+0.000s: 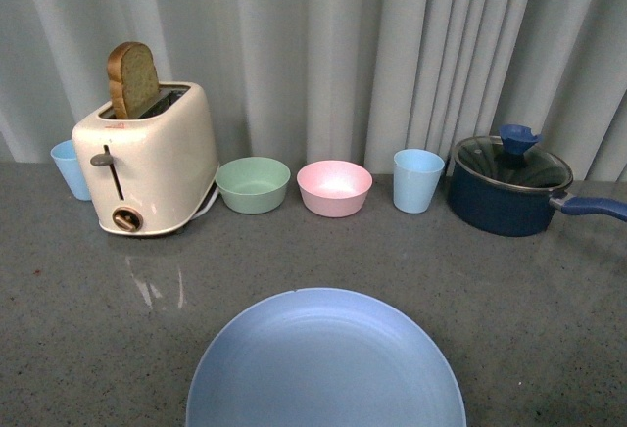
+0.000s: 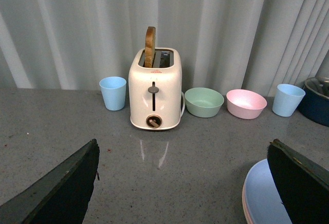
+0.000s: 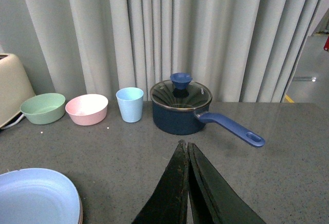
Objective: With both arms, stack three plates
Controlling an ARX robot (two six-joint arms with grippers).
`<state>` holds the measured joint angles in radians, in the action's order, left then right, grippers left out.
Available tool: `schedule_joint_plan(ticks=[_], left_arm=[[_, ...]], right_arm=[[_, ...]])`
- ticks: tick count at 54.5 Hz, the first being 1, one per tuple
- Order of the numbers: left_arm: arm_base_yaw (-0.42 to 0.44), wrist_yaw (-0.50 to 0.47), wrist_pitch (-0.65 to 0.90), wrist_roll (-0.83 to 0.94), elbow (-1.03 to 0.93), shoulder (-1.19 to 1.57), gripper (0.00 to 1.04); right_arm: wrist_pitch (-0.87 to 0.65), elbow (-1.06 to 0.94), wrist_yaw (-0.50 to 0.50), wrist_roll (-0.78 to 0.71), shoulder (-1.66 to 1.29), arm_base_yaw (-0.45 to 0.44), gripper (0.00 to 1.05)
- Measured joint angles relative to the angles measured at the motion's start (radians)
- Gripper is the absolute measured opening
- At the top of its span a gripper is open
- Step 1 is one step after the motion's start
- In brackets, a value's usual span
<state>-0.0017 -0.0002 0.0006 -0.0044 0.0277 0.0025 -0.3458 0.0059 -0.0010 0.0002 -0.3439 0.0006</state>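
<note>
A light blue plate (image 1: 325, 360) lies at the front middle of the grey counter, on top of a stack. In the left wrist view the light blue plate (image 2: 262, 197) shows a pink rim under its edge. The right wrist view shows the same plate (image 3: 36, 202) with a darker rim beneath. My left gripper (image 2: 183, 149) is open, its black fingers (image 2: 61, 188) wide apart over bare counter beside the stack. My right gripper (image 3: 184, 144) is shut with nothing in it, above the counter to the plates' other side. Neither arm appears in the front view.
Along the back stand a cream toaster (image 1: 147, 167) with a bread slice, a blue cup (image 1: 71, 169) behind it, a green bowl (image 1: 253, 184), a pink bowl (image 1: 334, 188), another blue cup (image 1: 418, 180) and a dark blue lidded saucepan (image 1: 509, 187) with its handle pointing right. Grey curtains hang behind.
</note>
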Motion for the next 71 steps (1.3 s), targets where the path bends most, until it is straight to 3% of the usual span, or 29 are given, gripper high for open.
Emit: schedule_joint_plan(ticks=[30,34,44,65,71], left_arm=[[0.0,0.0,0.0,0.0,0.0,0.0,0.98],[0.0,0.0,0.0,0.0,0.0,0.0,0.98],[0.0,0.0,0.0,0.0,0.0,0.0,0.98],[0.0,0.0,0.0,0.0,0.0,-0.001,0.98],[0.0,0.0,0.0,0.0,0.0,-0.001,0.98]], right_arm=[[0.171,0.0,0.0,0.0,0.172,0.0,0.03],[0.332,0.0,0.0,-0.001,0.297,0.0,0.03],[0.344,0.0,0.0,-0.001,0.34,0.0,0.03],[0.344,0.0,0.0,-0.001,0.34,0.0,0.73],[0.344,0.0,0.0,-0.001,0.34,0.0,0.99]])
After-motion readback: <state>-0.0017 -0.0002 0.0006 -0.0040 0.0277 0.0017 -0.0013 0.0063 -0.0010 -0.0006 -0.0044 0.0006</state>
